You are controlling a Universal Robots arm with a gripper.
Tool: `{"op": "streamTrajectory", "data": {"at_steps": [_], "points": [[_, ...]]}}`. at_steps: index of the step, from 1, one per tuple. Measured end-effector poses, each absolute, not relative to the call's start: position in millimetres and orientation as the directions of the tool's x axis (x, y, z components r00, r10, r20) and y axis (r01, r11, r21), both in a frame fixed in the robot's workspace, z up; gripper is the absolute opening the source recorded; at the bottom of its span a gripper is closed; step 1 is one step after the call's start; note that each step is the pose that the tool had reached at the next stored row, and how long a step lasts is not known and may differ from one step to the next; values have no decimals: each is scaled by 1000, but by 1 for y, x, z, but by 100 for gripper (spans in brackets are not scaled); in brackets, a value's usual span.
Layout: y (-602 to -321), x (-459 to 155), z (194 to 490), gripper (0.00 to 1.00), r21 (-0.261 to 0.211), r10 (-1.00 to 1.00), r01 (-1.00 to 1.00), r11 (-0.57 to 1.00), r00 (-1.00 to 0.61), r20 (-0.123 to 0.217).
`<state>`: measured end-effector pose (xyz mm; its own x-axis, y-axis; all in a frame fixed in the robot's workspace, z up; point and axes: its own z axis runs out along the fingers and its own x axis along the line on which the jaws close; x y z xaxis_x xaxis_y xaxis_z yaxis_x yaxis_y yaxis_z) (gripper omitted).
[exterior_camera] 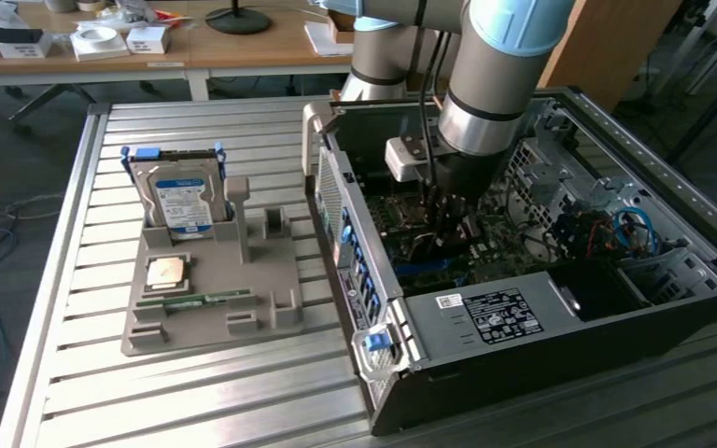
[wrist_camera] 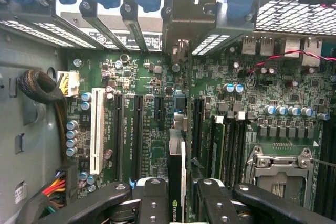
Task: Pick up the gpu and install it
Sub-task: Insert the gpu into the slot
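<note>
Grey metal slats are seen on the table (exterior_camera: 72, 308), and the open computer case (exterior_camera: 496, 322) is set by its edge on the exterior view's right. The gripper (exterior_camera: 448, 224) is seen low inside the case, near the middle, close over the green board (exterior_camera: 514, 245).

In the wrist view, the gpu (wrist_camera: 175, 156) is pinched between two black fingers (wrist_camera: 152, 200), which are partly closed on it. It is thin and black, seen edge-on, with a small logo (wrist_camera: 175, 212). Its long side is lined up with the long black slots (wrist_camera: 137, 135), and it sticks out toward the board.
</note>
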<state>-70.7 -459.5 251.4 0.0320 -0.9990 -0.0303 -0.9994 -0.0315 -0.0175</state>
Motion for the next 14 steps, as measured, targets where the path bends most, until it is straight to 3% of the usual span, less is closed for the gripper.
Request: {"op": "streamTrajectory", "data": {"at_steps": [14], "points": [[-460, -71, 249, 26, -20, -999, -999, -32, 32, -30]]}}
